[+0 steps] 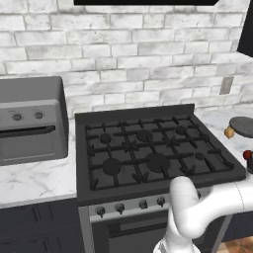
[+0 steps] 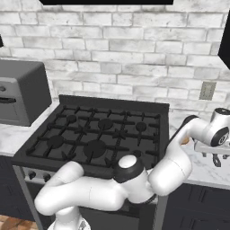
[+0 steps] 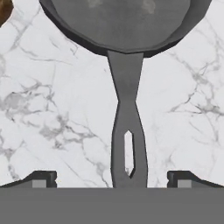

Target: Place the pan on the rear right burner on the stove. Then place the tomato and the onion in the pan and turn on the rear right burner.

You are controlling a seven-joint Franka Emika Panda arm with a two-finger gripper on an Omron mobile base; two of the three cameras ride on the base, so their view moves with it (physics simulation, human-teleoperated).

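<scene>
The grey pan (image 3: 122, 22) lies on the marble counter, and its thin handle (image 3: 127, 131) runs down between my two finger tips. My gripper (image 3: 113, 179) is open, straddling the handle's end without touching it. In the left base view the pan (image 1: 242, 126) sits right of the stove (image 1: 99, 197), with the tan onion (image 1: 229, 132) beside it and the red tomato (image 1: 246, 154) nearer the front. The rear right burner (image 1: 181, 130) (image 2: 141, 126) is bare. The gripper (image 2: 211, 157) hangs over the counter right of the stove (image 2: 27, 155). A brown edge of the onion (image 3: 3, 11) shows.
A grey countertop oven (image 1: 29, 118) (image 2: 20, 92) stands on the counter left of the stove. Round knobs (image 1: 131, 206) line the silver front panel. A brick wall with an outlet (image 1: 226, 85) rises behind. My white arm (image 2: 170, 166) reaches across the stove's front right corner.
</scene>
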